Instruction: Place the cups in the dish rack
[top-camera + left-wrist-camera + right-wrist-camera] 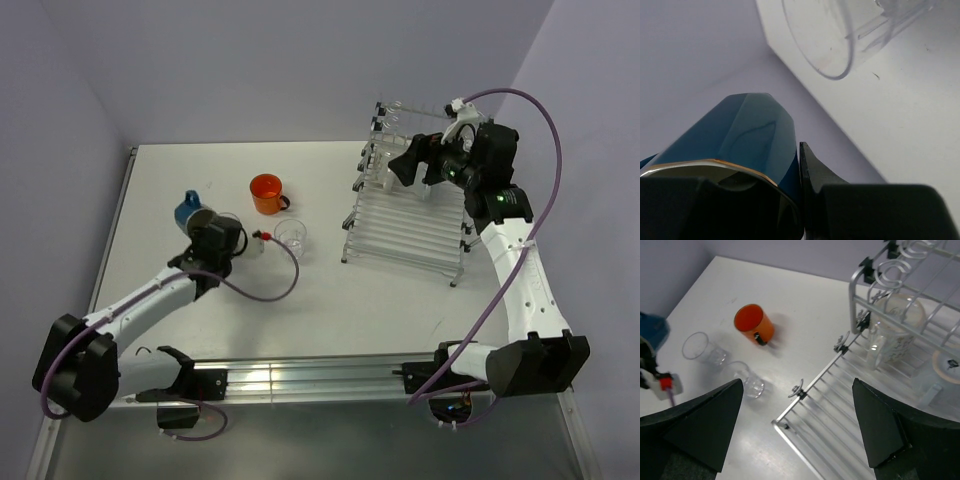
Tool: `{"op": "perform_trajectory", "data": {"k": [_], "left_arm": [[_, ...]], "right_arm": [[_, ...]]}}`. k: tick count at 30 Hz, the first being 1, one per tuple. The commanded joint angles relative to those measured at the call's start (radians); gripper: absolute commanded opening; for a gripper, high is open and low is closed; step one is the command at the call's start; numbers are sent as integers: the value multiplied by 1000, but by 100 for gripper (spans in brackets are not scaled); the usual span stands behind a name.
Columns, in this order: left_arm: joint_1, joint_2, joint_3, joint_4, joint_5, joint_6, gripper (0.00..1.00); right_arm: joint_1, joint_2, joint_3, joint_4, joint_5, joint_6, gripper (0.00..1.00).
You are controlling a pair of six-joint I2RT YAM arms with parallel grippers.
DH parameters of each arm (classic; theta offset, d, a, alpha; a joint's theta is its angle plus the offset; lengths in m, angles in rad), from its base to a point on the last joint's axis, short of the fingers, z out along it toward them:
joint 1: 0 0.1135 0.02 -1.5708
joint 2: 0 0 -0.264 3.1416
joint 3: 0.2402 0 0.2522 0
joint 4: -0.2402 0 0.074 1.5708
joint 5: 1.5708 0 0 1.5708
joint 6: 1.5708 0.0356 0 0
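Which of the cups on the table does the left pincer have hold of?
The blue mug, gripped by the left pincer at the table's left side; the orange mug and both clear tumblers stand free.

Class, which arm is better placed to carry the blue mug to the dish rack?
Left: the left gripper grips the blue mug; the right gripper hangs open over the dish rack.

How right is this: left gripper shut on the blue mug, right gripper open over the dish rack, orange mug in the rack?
The orange mug is not in the dish rack; it stands on the table left of it, as the top external view shows. The left gripper is shut on the blue mug and the right gripper is open over the rack.
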Motion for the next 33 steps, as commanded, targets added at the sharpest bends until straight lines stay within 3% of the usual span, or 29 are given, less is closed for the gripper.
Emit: {"op": "perform_trajectory", "data": {"k": [1, 2, 4, 8, 15, 20, 25, 33], "left_arm": [[-111, -65, -138, 554, -250, 421, 0], [-139, -65, -164, 629, -266, 523, 0], [-206, -59, -207, 782, -283, 590, 0], [-289, -53, -214, 932, -320, 720, 0], [-455, -169, -362, 1176, -146, 995, 0], [-524, -295, -467, 1090, -9, 1104, 0], [-594, -381, -473, 805, 60, 1127, 0], [-685, -285, -393, 757, 56, 1115, 0]], "right_arm": [[7, 17, 64, -131, -118, 0, 97], [7, 22, 71, -150, -141, 7, 96], [15, 31, 73, -187, -200, 18, 93], [47, 17, 48, -202, -244, 23, 91], [137, 42, 74, -285, -408, 44, 88], [270, 122, 180, -519, -433, -64, 81], [307, 220, 255, -740, -390, -149, 80], [350, 177, 303, -722, -297, -123, 84]]}}
